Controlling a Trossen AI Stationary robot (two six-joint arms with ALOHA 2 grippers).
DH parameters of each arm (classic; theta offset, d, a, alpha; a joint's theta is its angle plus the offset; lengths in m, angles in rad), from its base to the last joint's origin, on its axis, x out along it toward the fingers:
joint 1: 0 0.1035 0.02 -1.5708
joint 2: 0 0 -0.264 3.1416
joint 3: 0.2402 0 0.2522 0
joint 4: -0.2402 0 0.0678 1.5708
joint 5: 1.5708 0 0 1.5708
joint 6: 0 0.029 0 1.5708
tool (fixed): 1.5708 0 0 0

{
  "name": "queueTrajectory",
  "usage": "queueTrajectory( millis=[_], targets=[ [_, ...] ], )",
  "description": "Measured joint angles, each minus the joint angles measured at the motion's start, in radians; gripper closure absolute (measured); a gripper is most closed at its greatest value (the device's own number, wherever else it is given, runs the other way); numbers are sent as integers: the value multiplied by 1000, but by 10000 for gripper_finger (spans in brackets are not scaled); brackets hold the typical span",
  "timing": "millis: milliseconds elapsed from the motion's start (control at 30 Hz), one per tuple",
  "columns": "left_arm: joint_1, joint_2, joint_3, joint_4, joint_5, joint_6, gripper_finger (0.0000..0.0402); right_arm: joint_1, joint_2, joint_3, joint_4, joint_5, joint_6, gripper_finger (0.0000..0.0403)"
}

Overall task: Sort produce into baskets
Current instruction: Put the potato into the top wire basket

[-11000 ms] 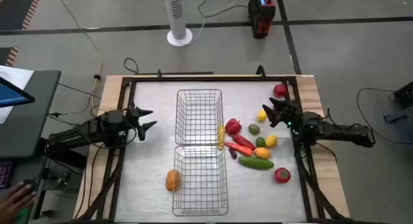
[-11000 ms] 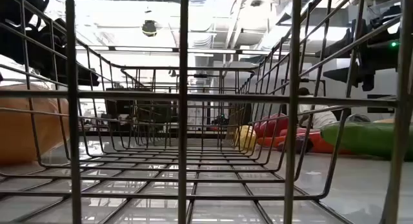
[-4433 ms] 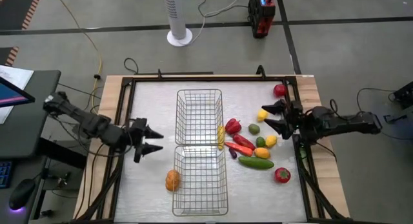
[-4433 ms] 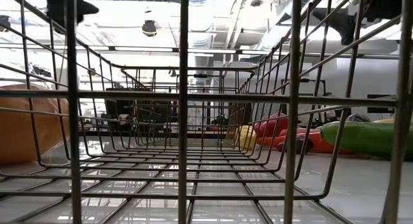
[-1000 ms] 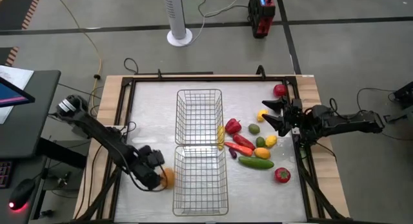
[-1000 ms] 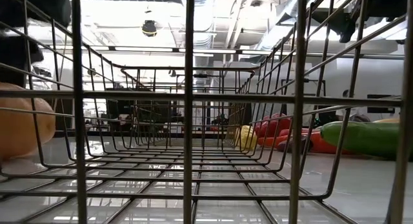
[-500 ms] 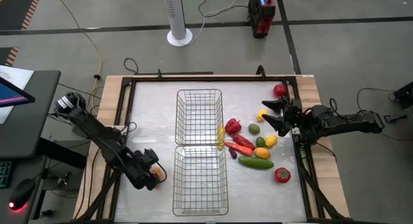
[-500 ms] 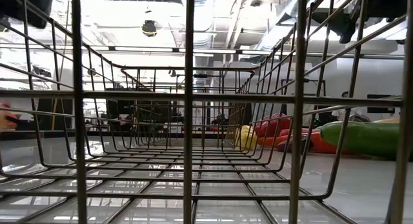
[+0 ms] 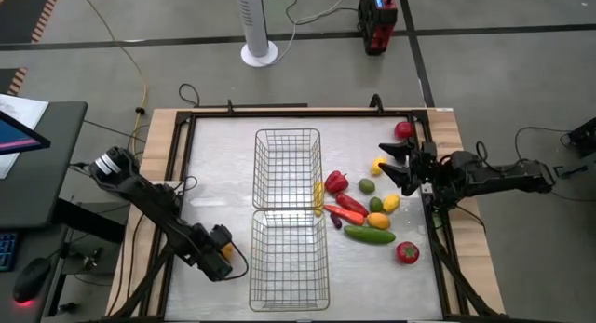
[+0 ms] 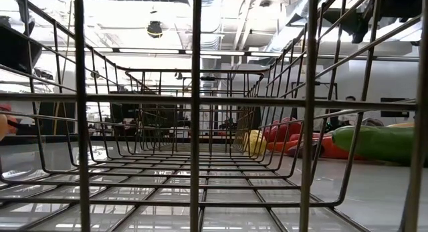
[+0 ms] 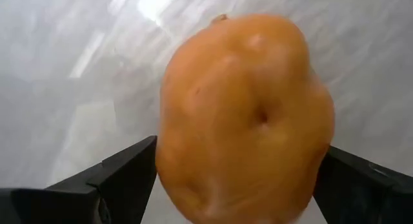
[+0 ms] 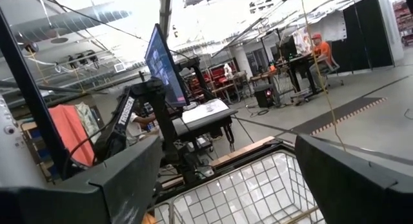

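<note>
- Left gripper (image 9: pixel 223 255): I've got it low over the table (image 9: pixel 223 165), just off the left wall of the near basket (image 9: pixel 290 262). Fingers (image 11: pixel 122 175) clamped on both sides of the orange (image 11: pixel 245 121), which fills my left wrist view; only a sliver of it shows from above.
- Near basket: directly right of the left gripper, nothing in it that I can see. Far basket (image 9: pixel 288 169) butts against its far end, also bare.
- Produce pile: between the baskets and the right gripper (image 9: pixel 384 168). Banana (image 9: pixel 318 198) lies along the far basket's right wall, red pepper (image 9: pixel 336 182) just beside it, second red pepper (image 9: pixel 349 211) lower, cucumber (image 9: pixel 370 235) below that.
- Lime (image 9: pixel 367 185) and lemon (image 9: pixel 391 203) sit closest to the right gripper, toward the baskets from it.
- Red apple (image 9: pixel 408 253) sits apart at the near right; another red piece (image 9: pixel 403 130) by the far right rail.
- Right gripper: parked over the table's right edge, fingers spread wide, nothing between them, aimed toward the pile.
</note>
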Motion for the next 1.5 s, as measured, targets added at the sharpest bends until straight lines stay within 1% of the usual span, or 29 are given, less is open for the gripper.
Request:
queueTrajectory(
  millis=[133,233,300,433,533,633,733,833,900,933,1000,1067,1133,1200,1300,1367,1400,1500],
  targets=[
    [0,-1,1,-6,-39,30,54,-3,0,0,4,0,-1,21],
    [0,-3,1,-13,-45,60,64,-3,0,0,4,0,-3,21],
    [0,-3,1,-14,-44,90,82,-3,0,0,4,0,-3,21],
    [1,-4,2,-29,-21,151,134,-3,0,0,4,0,-3,21],
    [15,-7,7,-55,8,187,137,-3,0,0,4,0,-3,21],
    [36,-9,57,-161,-6,229,137,-3,0,0,4,1,-3,21],
    [57,-11,157,-349,-100,281,137,-3,0,0,4,1,-3,21],
    [86,-11,273,-554,-268,289,136,-3,0,0,7,2,-3,21],
    [114,-12,342,-674,-396,283,126,-3,0,0,8,2,-3,21],
    [130,-12,371,-713,-450,283,120,-3,0,0,8,2,-3,21],
    [166,-12,418,-736,-564,312,112,-3,0,0,8,2,-3,21],
    [206,-12,448,-728,-670,370,110,-3,0,0,8,2,-3,21],
    [253,-12,462,-669,-768,465,110,-3,0,0,8,2,-2,21],
    [305,-12,463,-573,-844,589,110,-3,0,0,8,3,-3,21],
    [377,-12,463,-385,-917,786,109,-3,0,0,8,2,-2,21],
    [422,-12,463,-258,-919,923,104,-3,0,0,8,3,-2,21],
    [444,-12,463,-198,-901,983,101,-3,0,0,8,3,-2,21],
    [509,-12,463,-69,-796,1099,85,-3,0,0,2,3,-2,21]
  ],
)
